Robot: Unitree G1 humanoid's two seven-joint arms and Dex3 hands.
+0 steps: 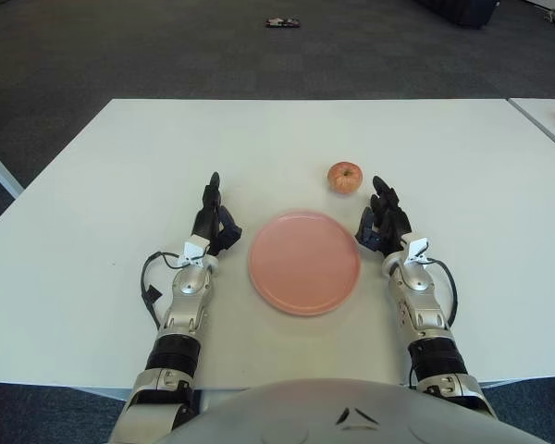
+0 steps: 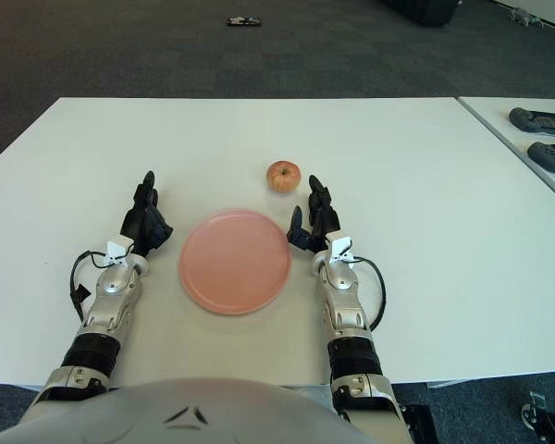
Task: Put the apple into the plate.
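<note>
A red-yellow apple (image 1: 345, 177) sits on the white table just beyond the far right rim of an empty pink plate (image 1: 304, 262). My right hand (image 1: 382, 218) is to the right of the plate, a little nearer than the apple and apart from it, fingers extended and holding nothing. My left hand (image 1: 213, 215) shows to the left of the plate, fingers extended and holding nothing. The apple also shows in the right eye view (image 2: 283, 175).
The white table (image 1: 120, 185) spreads wide around the plate. A second table (image 2: 527, 129) at the right carries two dark controllers (image 2: 542, 120). A small dark object (image 1: 283, 22) lies on the carpet beyond the table.
</note>
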